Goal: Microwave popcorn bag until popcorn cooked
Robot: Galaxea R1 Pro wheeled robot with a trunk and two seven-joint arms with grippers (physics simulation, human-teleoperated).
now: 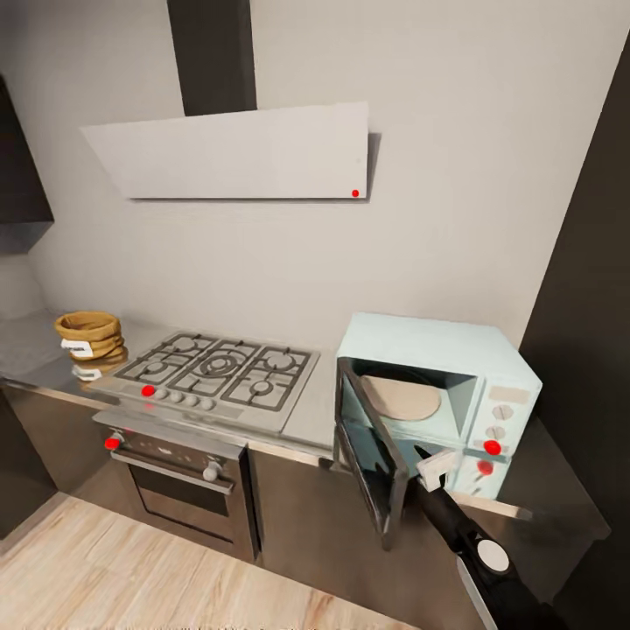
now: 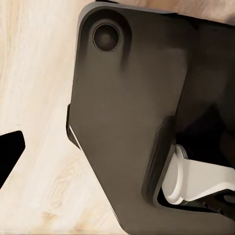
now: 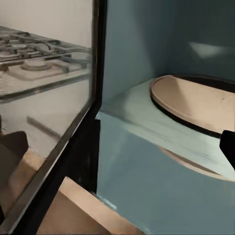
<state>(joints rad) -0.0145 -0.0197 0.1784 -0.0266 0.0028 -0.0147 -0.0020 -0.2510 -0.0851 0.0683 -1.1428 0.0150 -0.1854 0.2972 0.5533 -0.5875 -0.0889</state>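
Right now the right gripper (image 1: 435, 470) is seen at the microwave (image 1: 455, 359) front, just beside the free edge of the open door (image 1: 372, 459); whether its fingers are spread or closed can't be told from head or wrist views. Just ahead of it, in the right wrist view, the pale turntable (image 3: 196, 105) sits bare inside the cavity, so nothing is loaded yet. The popcorn bag (image 1: 87, 335) is found well apart from that gripper, far off to its left, past the gas hob (image 1: 219, 372), at the other end of the countertop (image 1: 35, 350). Bag is squat, upright, no real long axis. Left gripper state can't be judged; left wrist view gives wood floor (image 2: 34, 98) & dark robot bodywork (image 2: 127, 107). Left arm is judged the nearer side for the bag, prob. after a base shift leftward.
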